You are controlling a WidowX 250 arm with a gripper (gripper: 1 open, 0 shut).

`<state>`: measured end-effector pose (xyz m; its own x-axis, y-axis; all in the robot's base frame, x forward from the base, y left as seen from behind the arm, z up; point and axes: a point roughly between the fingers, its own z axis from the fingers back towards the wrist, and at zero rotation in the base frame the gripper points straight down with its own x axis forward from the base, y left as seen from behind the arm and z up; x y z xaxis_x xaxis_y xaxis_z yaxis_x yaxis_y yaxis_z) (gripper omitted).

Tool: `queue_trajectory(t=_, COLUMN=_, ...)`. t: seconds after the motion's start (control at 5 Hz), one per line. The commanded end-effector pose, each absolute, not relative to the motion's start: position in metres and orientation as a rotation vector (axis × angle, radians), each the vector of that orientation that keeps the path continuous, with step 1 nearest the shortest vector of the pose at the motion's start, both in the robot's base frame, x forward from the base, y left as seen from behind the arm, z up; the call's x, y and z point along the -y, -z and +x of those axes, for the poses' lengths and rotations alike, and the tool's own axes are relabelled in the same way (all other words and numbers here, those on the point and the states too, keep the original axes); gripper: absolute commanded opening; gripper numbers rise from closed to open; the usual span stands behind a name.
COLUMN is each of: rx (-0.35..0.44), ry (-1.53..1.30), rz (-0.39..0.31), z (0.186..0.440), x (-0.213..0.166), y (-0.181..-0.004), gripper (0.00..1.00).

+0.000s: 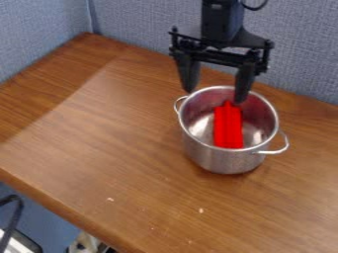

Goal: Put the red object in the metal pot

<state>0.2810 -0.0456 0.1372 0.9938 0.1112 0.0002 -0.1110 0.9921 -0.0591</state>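
Note:
The red object (230,126) lies inside the metal pot (201,146), resting on its bottom near the middle. The pot stands on the wooden table, right of centre, with a small handle at its right. My gripper (219,77) hangs straight down just above the pot's far rim. Its two black fingers (188,71) are spread wide apart, and nothing is between them. The red object sits free below the fingers.
The wooden table (93,119) stretches to the left and front of the pot. A blue fabric wall (132,20) stands behind the table. The table's front edge runs diagonally along the lower left.

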Motion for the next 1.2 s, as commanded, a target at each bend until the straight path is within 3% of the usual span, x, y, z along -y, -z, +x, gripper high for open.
queue_trajectory(t=0.0, rx=0.049, ry=-0.103, rz=-0.063, z=0.293, x=0.037, y=-0.158, gripper=1.00)
queue_trajectory(t=0.2, rx=0.046, ry=-0.099, rz=-0.041, z=0.294, x=0.025, y=-0.159, gripper=1.00)
queue_trajectory(t=1.0, rx=0.014, ry=-0.067, rz=-0.045, z=0.279, x=0.054, y=-0.157, gripper=1.00)
